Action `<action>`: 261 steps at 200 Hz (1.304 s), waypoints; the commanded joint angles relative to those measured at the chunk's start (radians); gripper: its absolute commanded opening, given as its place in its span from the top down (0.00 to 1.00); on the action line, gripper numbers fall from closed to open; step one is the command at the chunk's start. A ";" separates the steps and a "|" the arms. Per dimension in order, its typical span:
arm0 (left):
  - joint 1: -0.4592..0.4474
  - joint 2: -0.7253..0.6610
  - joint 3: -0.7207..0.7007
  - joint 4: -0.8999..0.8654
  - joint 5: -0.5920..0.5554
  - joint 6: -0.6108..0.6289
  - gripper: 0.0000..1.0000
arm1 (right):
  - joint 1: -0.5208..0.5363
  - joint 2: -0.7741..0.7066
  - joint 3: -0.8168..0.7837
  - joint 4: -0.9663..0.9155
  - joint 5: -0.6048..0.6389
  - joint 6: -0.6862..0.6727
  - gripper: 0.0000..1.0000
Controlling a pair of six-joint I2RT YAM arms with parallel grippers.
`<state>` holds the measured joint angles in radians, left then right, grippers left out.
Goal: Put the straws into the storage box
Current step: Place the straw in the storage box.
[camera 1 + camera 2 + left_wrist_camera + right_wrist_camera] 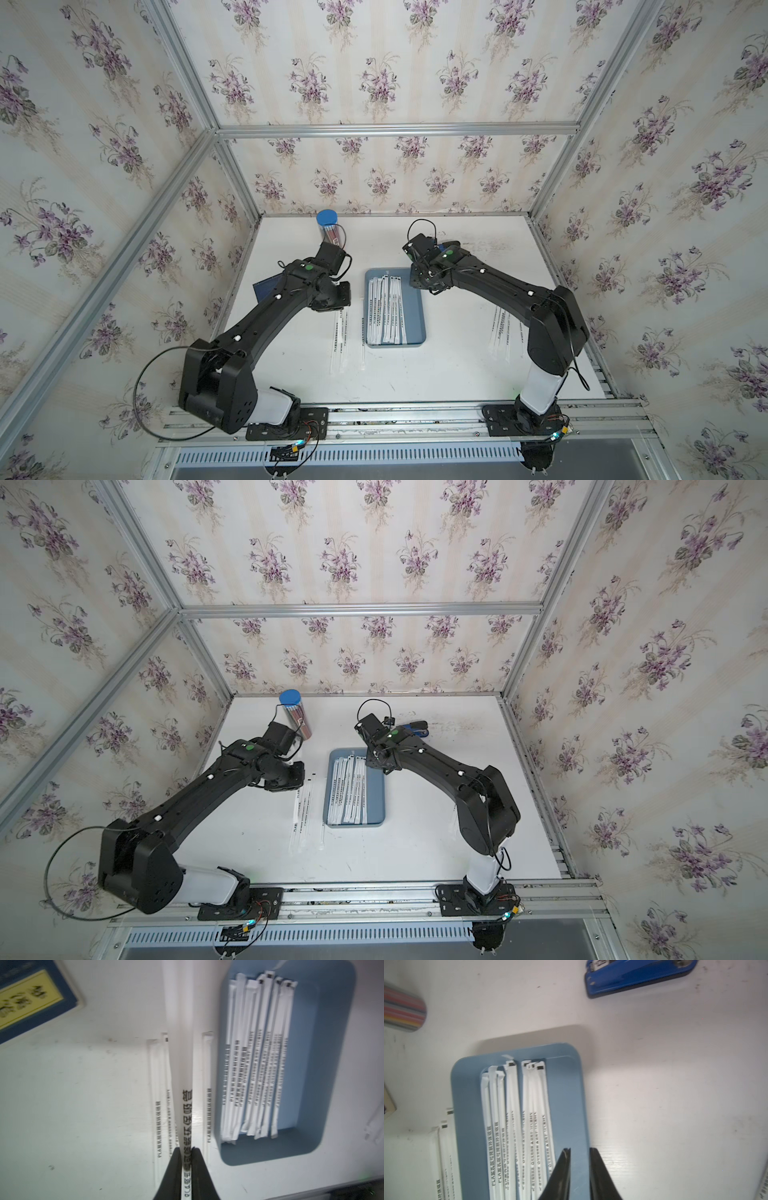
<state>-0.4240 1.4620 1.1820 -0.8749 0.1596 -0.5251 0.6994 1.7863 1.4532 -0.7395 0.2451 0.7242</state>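
Held straw (186, 1105): pinched near its middle in your left gripper (187, 1150), jaws closed tight on it. Its free length points out over the table, beside the storage box (332, 1064), not over it yet. There's just one wrapper in the pinch. About seven straws (257, 1053) lie lengthwise in the box. Three loose straws (158, 1105) lie just beside its wall, more near the right arm's base (505, 332). Right gripper (580, 1150) hangs over the box's rim, jaws slightly apart, empty. Risks: the free end sags, catches the rim and lands half out; the thin paper slips; your two grippers meet over the box.
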 commanded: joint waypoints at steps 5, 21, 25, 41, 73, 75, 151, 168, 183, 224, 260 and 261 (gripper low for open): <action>-0.109 0.126 0.093 0.089 0.115 -0.110 0.88 | -0.070 -0.061 -0.058 0.022 -0.009 -0.025 0.78; -0.165 0.228 0.177 0.119 0.137 -0.137 0.88 | -0.106 -0.092 -0.088 0.023 -0.008 -0.033 0.78; -0.176 0.249 0.198 0.122 0.136 -0.140 0.88 | -0.113 -0.097 -0.094 0.023 -0.007 -0.034 0.78; -0.212 0.322 0.262 0.142 0.130 -0.159 0.88 | -0.131 -0.125 -0.122 0.028 -0.003 -0.038 0.78; -0.250 0.420 0.312 0.196 0.134 -0.197 0.88 | -0.143 -0.141 -0.161 0.041 -0.011 -0.039 0.78; -0.251 0.426 0.313 0.198 0.135 -0.200 0.88 | -0.143 -0.142 -0.162 0.041 -0.011 -0.039 0.78; -0.263 0.504 0.265 0.337 0.129 -0.281 0.87 | -0.143 -0.137 -0.198 0.062 -0.019 -0.043 0.78; -0.263 0.522 0.269 0.353 0.123 -0.280 0.87 | -0.144 -0.135 -0.205 0.067 -0.023 -0.041 0.78; -0.263 0.539 0.281 0.348 0.113 -0.270 0.87 | -0.144 -0.135 -0.209 0.069 -0.025 -0.039 0.78; -0.262 0.554 0.263 0.351 0.092 -0.259 0.87 | -0.144 -0.137 -0.215 0.069 -0.023 -0.038 0.78; -0.261 0.580 0.254 0.356 0.082 -0.252 0.86 | -0.144 -0.133 -0.220 0.076 -0.029 -0.033 0.79; -0.262 0.581 0.253 0.356 0.082 -0.251 0.86 | -0.144 -0.133 -0.220 0.076 -0.029 -0.034 0.79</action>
<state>-0.6872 2.0243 1.4357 -0.5270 0.2642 -0.7914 0.5556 1.6489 1.2346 -0.6720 0.2161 0.6842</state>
